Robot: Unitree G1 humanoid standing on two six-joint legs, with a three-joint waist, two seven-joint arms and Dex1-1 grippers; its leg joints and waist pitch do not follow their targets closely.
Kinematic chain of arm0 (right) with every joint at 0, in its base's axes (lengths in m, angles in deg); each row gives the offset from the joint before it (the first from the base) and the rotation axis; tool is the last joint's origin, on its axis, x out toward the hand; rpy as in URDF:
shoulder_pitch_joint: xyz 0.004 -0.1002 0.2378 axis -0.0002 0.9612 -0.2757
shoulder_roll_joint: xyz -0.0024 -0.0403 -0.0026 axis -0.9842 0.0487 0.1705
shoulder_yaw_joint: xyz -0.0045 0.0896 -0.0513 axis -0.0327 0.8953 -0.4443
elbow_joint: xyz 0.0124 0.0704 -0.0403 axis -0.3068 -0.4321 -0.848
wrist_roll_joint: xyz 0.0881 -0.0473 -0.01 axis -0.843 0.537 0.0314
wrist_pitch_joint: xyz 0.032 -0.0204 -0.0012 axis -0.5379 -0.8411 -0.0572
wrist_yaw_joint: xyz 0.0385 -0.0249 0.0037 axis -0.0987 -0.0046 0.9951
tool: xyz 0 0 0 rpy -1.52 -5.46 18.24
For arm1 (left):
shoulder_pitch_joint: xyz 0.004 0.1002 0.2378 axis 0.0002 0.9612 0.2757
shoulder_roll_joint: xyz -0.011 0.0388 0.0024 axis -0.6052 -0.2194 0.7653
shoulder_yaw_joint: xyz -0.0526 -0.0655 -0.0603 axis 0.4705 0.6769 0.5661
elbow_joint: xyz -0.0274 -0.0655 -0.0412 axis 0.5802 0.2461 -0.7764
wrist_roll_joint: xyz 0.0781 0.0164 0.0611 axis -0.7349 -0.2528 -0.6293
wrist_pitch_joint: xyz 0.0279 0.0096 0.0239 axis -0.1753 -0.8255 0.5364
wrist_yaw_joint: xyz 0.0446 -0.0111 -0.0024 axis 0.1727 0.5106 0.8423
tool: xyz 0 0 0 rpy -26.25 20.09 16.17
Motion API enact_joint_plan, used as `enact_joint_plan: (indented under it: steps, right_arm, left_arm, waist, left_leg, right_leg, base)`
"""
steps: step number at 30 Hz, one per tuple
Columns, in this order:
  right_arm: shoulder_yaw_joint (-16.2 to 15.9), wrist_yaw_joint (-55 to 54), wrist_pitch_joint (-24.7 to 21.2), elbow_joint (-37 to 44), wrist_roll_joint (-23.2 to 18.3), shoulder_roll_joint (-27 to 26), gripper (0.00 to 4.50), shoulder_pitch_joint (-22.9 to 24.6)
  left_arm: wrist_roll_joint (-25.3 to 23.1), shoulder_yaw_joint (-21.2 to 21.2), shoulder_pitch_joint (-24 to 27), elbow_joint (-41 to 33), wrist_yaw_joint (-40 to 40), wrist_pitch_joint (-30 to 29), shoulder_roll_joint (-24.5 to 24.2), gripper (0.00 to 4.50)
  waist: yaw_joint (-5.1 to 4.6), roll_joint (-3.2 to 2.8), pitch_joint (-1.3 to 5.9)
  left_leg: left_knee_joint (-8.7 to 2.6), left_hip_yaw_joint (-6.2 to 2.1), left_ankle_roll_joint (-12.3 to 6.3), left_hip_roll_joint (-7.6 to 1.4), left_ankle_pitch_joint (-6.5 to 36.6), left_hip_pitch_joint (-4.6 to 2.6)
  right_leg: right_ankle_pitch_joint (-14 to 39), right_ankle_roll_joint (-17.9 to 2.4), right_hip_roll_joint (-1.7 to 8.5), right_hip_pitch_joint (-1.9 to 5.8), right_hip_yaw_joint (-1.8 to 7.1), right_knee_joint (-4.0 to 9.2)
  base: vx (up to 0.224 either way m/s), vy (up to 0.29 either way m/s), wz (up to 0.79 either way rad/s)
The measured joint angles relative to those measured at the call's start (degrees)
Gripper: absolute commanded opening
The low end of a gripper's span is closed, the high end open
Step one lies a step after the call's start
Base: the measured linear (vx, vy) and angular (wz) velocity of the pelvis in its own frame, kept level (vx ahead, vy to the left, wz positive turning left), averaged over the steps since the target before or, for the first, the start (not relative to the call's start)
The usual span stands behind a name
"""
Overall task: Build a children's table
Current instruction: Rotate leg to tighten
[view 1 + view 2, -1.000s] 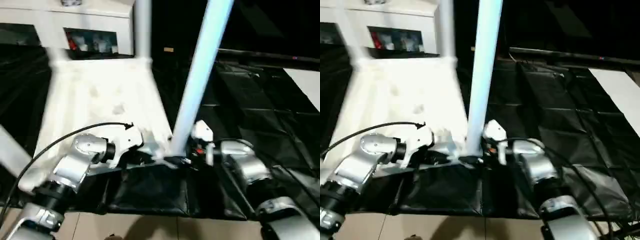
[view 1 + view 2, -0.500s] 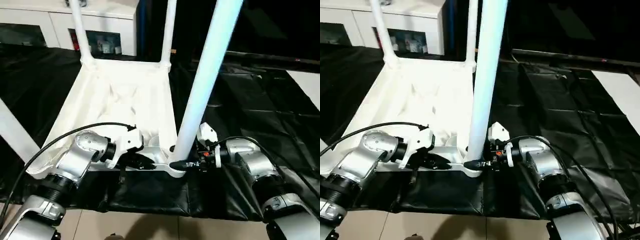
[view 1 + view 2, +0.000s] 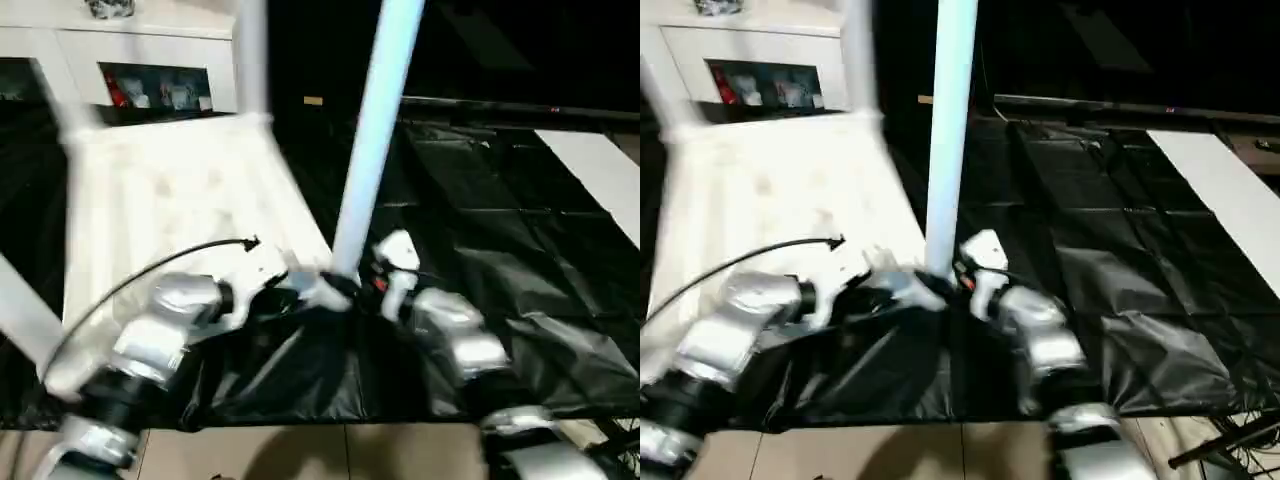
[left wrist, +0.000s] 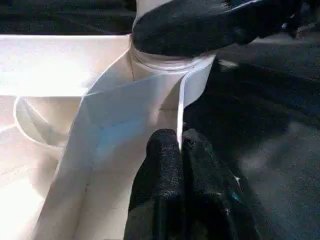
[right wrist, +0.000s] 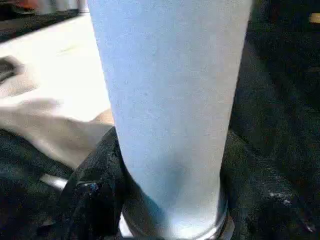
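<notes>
The children's table lies upside down on a black sheet, its white top (image 3: pixel 170 190) showing the ribbed underside. A long white leg (image 3: pixel 375 130) stands upright in the near right corner socket (image 4: pixel 170 65). My left gripper (image 4: pixel 179 147) is shut on the thin rim of the top just beside that socket. My right gripper (image 3: pixel 352 285) is closed around the base of this leg, one black finger (image 4: pixel 200 25) wrapping it just above the socket. Another leg (image 3: pixel 250 60) rises at each far corner and one more (image 3: pixel 20 310) slants at the near left.
A white glass-door cabinet (image 3: pixel 150 50) stands behind the table top. A flat white board (image 3: pixel 600 170) lies on the black sheet (image 3: pixel 500 230) at the far right. Tan floor (image 3: pixel 300 455) shows along the near edge.
The whole head view has swung and blurred, so the camera moved. Both grippers stay at the near right corner. The right fingers have drawn in on the leg's base.
</notes>
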State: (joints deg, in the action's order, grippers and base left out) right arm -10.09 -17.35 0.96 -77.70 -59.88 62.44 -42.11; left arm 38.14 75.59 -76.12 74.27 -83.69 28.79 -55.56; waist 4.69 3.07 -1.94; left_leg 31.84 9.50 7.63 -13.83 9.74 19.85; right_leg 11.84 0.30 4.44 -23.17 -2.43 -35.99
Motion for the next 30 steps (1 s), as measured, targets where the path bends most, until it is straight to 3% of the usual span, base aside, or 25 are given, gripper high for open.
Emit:
enact_joint_plan:
  steps: [3, 4, 6, 8, 11, 15, 20, 27, 30]
  right_arm:
    - [0.3, -4.89, 0.96, -1.29, 0.69, -1.45, 2.37, -0.83]
    - [0.32, -5.57, 1.6, -1.64, 0.76, -1.63, 2.72, -0.92]
    - [0.67, -5.45, 1.78, -1.67, 0.78, -1.71, 2.72, -0.92]
    - [0.68, -5.36, 1.98, -1.67, 1.39, -1.62, 3.1, -0.91]
    - [0.37, -4.09, 2.59, -1.76, 2.09, -1.17, 3.27, -0.92]
    - [-1.02, 4.74, 3.42, -2.66, 1.67, 2.26, 3.4, -1.91]
    - [-3.97, 21.29, 4.63, -1.49, 0.47, 7.43, 3.4, -2.04]
    - [-6.02, 37.37, 1.33, 1.37, -2.24, 12.27, 3.4, -1.78]
    - [-6.82, 41.87, -0.66, 2.71, -3.12, 14.02, 3.08, -1.76]
  left_arm:
    - [-0.73, 0.01, 0.26, -1.25, 3.0, -1.99, 1.47, 0.0]
    - [-0.73, 0.01, 0.29, -1.51, 3.44, -2.42, 1.72, 0.0]
    - [-0.73, 0.0, 0.32, -1.85, 3.62, -2.79, 1.82, 0.0]
    - [-0.74, -0.04, 0.32, -2.08, 3.61, -2.99, 1.91, 0.0]
    - [-0.74, -0.06, 0.3, -2.12, 3.3, -2.91, 1.89, 0.0]
    - [0.23, -0.65, 0.3, -1.94, -0.85, -0.88, -0.18, 0.0]
    - [2.85, -1.86, 0.27, -1.36, -9.89, 2.57, -4.15, 0.0]
    - [4.97, -2.79, -1.68, 3.11, -18.01, 7.49, -6.99, 0.0]
    - [5.43, -3.41, -2.99, 5.43, -20.92, 9.15, -7.86, 0.0]
  waist:
    - [0.24, -0.06, 0.04]
    - [0.31, -0.08, 0.05]
    - [0.36, -0.1, 0.06]
    - [0.36, -0.09, 0.05]
    - [0.41, -0.1, 0.05]
    - [0.47, -0.11, 0.03]
    - [1.42, -0.22, -0.03]
    - [2.02, -0.2, -0.03]
    - [2.34, -0.2, -0.04]
  left_leg:
    - [0.0, 0.02, 0.0, 0.02, 0.0, 0.06]
    - [0.0, 0.04, 0.0, 0.03, 0.0, 0.09]
    - [-0.01, 0.05, -0.01, 0.04, 0.0, 0.12]
    - [0.0, 0.06, -0.01, 0.04, 0.01, 0.14]
    - [-0.01, 0.06, -0.02, 0.04, 0.01, 0.18]
    - [-0.06, 0.06, -0.03, 0.02, 0.02, 0.22]
    - [-0.04, 0.07, -0.09, -0.01, 0.04, 0.24]
    - [0.1, 0.08, -0.12, -0.02, 0.05, 0.2]
    - [0.22, 0.08, -0.13, -0.04, 0.05, 0.21]
  right_leg:
    - [0.0, 0.0, 0.0, 0.0, 0.04, 0.08]
    - [-0.02, -0.03, 0.0, 0.0, 0.07, 0.11]
    - [-0.01, -0.01, 0.0, 0.0, 0.1, 0.14]
    - [0.01, 0.01, 0.0, 0.0, 0.1, 0.2]
    - [0.0, 0.0, 0.0, 0.0, 0.09, 0.25]
    - [0.01, 0.0, 0.0, -0.02, 0.04, 0.31]
    - [0.05, -0.01, 0.01, -0.02, -0.03, 0.34]
    - [0.03, -0.03, 0.03, 0.0, -0.03, 0.24]
    - [0.03, -0.03, 0.03, 0.0, -0.03, 0.18]
  base:
    - [0.0, 0.0, 0.0]
    - [0.0, 0.0, 0.0]
    - [0.0, 0.0, 0.0]
    - [0.0, 0.0, 0.0]
    - [0.0, 0.0, 0.0]
    - [0.0, 0.0, 0.0]
    - [0.0, 0.0, 0.0]
    - [0.0, 0.0, 0.0]
    - [0.0, 0.0, 0.0]
